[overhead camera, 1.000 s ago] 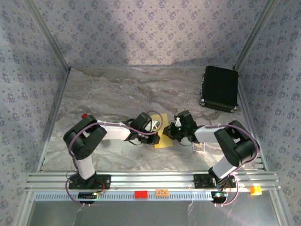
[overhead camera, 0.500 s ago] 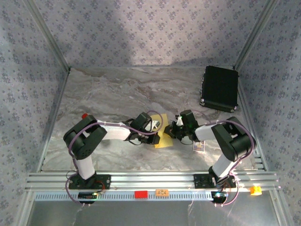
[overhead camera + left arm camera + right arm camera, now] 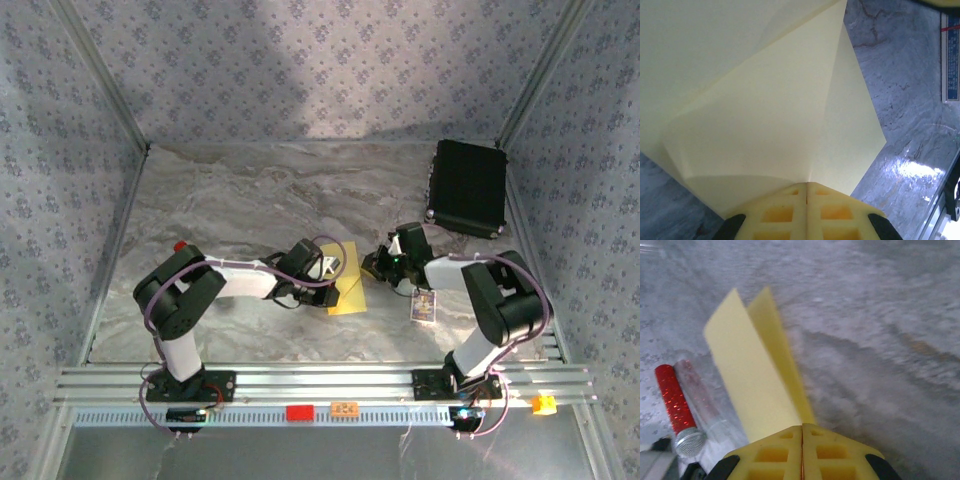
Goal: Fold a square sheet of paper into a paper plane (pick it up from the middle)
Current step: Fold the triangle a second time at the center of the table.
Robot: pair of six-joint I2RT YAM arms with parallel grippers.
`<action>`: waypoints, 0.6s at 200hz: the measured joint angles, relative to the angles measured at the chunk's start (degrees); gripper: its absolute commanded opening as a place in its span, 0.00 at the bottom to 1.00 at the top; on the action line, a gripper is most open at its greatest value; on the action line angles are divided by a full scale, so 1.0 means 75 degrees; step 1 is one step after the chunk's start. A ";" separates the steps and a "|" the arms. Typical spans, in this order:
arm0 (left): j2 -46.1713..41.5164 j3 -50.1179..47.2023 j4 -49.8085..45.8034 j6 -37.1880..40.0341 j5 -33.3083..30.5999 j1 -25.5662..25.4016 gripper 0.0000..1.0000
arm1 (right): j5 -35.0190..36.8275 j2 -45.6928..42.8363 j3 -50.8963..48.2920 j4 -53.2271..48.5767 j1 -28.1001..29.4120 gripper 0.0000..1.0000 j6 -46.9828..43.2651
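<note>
The left end effector point(image 3: 806, 185) alone pinches the square sheet of paper point(image 3: 770, 115); I'd hold tension even so the crease runs straight.

**Lighting and Image Quality**

Top view: illumination is diffuse and comes from overhead. The table point(image 3: 250, 200) reads brightest toward its near edge. Soft shadows lie beneath both arms, and the back wall point(image 3: 300, 60) is unevenly shaded, darker toward the top. Focus is uniform; fine detail is coarse.

Left wrist view: the square sheet of paper point(image 3: 765, 125) is sharp and brightly lit, near washout at upper left. A glare patch sits on the table beside its near edge.

Right wrist view: blur smears the table surface and softens the paper's edges and the red-handled tool point(image 3: 672, 400). The right gripper point(image 3: 802, 432) is in focus.
</note>
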 measured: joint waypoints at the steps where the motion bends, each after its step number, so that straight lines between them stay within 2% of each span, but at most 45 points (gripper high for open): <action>1: 0.0000 0.0000 0.0000 0.0003 0.0000 0.0000 0.00 | 0.0000 -0.0035 0.0000 0.0000 0.0009 0.10 0.0000; 29: -0.0032 0.0000 -0.0082 0.0020 -0.0047 0.0000 0.00 | -0.0012 -0.0440 0.0000 0.0032 0.0356 0.10 -0.0017; 69: -0.0041 0.0000 -0.0087 0.0073 -0.0055 0.0000 0.00 | -0.0038 -0.0125 -0.0041 0.0157 0.0965 0.09 0.0032; 120: -0.0160 0.0000 -0.0289 0.0070 -0.0166 0.0000 0.00 | 0.0085 0.0335 -0.0111 0.0041 0.0988 0.07 0.0070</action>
